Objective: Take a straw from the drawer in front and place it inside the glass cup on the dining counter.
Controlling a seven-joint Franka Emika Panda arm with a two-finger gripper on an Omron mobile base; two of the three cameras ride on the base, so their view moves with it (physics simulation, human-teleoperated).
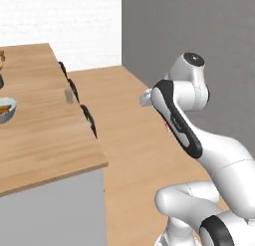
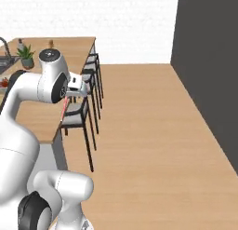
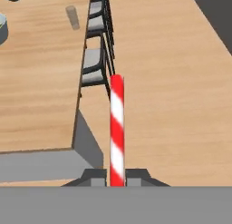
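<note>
Red-and-white straw (image 3: 117, 128) clamped between the closed gripper (image 3: 117, 177) fingers, pointing out over the wood floor (image 3: 172, 82) beside the table (image 3: 41, 73), glass cup (image 3: 72, 17) standing near the table's edge, chairs (image 3: 95, 60) tucked alongside, fruit bowl (image 1: 6, 109) further in.

My views are evenly and brightly lit, with no glare. No clear shadow falls under the dining counter (image 3: 41, 105) edge or beside the chairs (image 2: 86, 103). The rendering is slightly soft; the distant glass cup (image 3: 72, 17) looks perhaps blurred.
</note>
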